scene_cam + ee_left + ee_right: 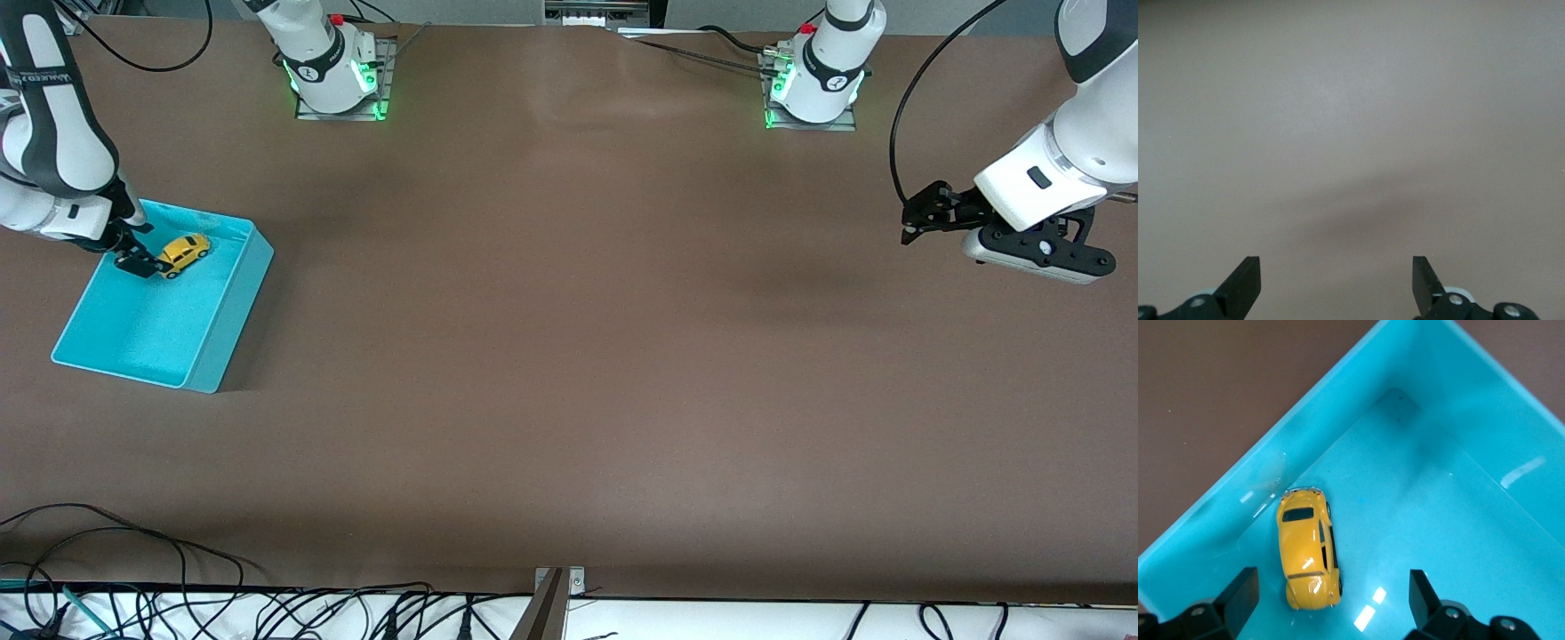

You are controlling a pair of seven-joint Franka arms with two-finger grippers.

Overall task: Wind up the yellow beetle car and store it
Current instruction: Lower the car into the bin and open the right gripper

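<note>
The yellow beetle car (185,253) (1308,550) rests on its wheels on the floor of the turquoise bin (227,311) (1338,407), in the part of the bin farther from the front camera, close to a wall. My right gripper (144,261) (1333,580) hangs open low over the bin. One end of the car lies between its spread fingers, and neither finger touches it. My left gripper (909,224) (1336,267) is open and holds nothing, above bare table at the left arm's end, where the arm waits.
The bin stands at the right arm's end of the brown table (569,356). Both arm bases (333,67) (818,76) stand along the table edge farthest from the front camera. Loose cables (133,551) lie along the nearest edge.
</note>
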